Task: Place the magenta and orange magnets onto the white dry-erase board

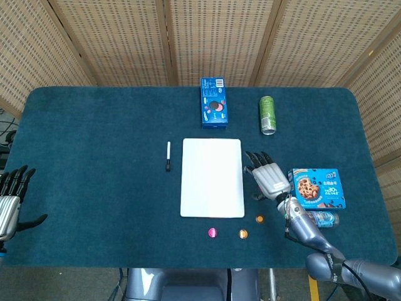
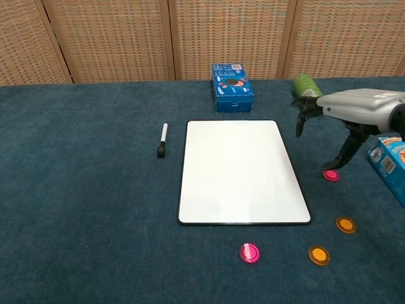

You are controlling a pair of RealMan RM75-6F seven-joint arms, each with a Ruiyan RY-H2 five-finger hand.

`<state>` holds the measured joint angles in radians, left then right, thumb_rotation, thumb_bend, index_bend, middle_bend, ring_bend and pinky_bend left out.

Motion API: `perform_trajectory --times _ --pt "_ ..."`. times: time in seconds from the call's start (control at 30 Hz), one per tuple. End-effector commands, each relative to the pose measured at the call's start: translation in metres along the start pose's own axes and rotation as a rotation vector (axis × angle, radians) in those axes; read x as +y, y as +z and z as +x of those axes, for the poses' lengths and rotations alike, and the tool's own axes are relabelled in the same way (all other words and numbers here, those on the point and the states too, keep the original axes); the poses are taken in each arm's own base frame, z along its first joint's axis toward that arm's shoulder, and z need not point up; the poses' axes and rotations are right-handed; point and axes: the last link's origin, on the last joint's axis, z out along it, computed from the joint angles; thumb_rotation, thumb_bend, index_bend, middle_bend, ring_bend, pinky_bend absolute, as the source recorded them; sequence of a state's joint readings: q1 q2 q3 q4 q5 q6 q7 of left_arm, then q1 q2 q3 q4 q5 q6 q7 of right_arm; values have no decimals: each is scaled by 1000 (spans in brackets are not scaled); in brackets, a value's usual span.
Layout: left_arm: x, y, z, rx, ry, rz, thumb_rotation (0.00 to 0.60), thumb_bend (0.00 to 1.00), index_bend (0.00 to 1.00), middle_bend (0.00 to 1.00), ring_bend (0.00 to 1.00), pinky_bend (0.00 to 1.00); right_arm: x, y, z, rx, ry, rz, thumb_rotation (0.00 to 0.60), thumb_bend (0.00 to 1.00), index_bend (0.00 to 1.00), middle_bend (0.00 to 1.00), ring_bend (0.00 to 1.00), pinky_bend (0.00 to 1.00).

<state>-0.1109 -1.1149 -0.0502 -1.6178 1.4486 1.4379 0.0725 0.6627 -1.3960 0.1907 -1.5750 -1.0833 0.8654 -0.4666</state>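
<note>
Chest view shows the right hand (image 2: 345, 117) held palm-down with fingers spread, holding nothing, its thumb reaching down just above a magenta magnet (image 2: 331, 175) right of the white dry-erase board (image 2: 240, 171). Near the board's lower right corner lie another magenta magnet (image 2: 250, 253) and two orange magnets (image 2: 319, 255) (image 2: 345, 224), all on the blue table cover (image 2: 82, 209). At the table's left edge, the left hand (image 1: 9, 200) rests with fingers apart and nothing in it.

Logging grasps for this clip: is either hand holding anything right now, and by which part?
Nothing is held. The right hand hovers open above the magenta magnet by the board's right edge; the left hand is open at the table's left edge.
</note>
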Motion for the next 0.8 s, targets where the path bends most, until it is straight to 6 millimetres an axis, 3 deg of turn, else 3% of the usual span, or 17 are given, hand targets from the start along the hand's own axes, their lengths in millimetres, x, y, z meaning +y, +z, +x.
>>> perform_trajectory --times 0.03,0.17,0.8 --pt "0 0 0 -4 1 -2 600 0 0 0 0 7 -4 2 -10 -32 -17 -1 600 301 318 0 0 0" --pt "0 -1 0 -5 1 -4 600 0 0 0 0 7 -6 4 -20 -55 -39 -11 600 363 318 0 0 0" --pt "1 -2 2 2 3 -2 600 0 0 0 0 7 12 11 -44 -109 -90 -94 600 363 331 0 0 0"
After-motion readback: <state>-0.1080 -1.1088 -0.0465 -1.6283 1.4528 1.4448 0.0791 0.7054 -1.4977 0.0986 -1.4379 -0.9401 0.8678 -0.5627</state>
